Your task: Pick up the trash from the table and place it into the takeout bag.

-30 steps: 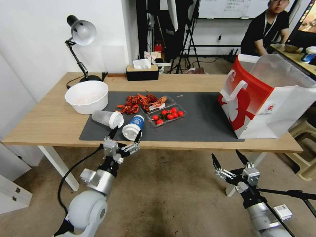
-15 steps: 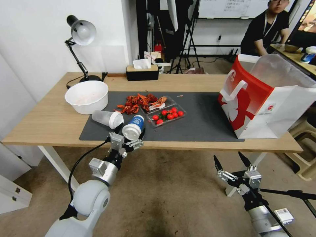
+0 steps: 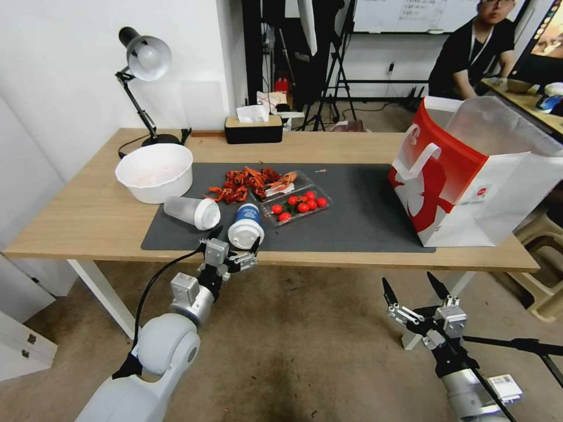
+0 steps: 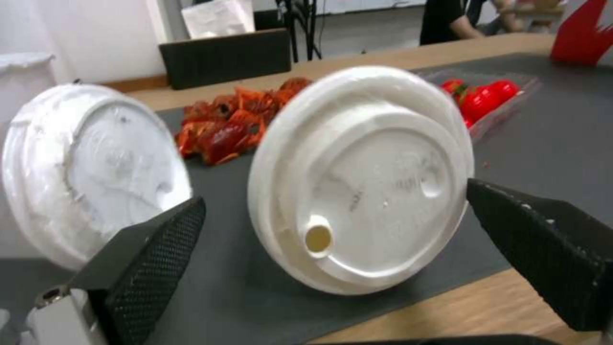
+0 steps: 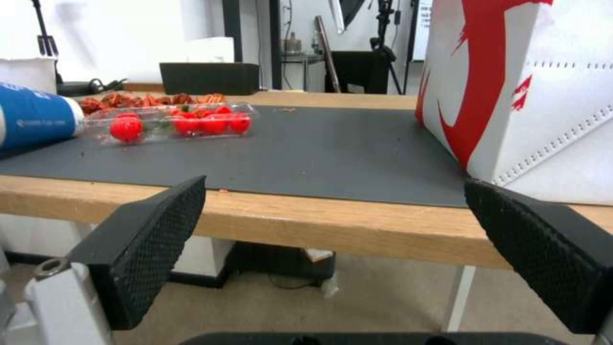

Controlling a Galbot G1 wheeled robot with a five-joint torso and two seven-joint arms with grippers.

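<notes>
Head high; wrists at table [image 3: 88, 217] edge

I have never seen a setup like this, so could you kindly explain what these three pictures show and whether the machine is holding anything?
It is a two-armed robot. One picture looks down from its head; the others come from cameras on each wrist. On the table lie two cups on their sides, a blue-white cup and a frosted cup, beside food scraps. The takeout bag stands upright at the right. The left gripper is open around the blue-white cup's lid, holding nothing yet. The right gripper waits open below the table edge.
</notes>
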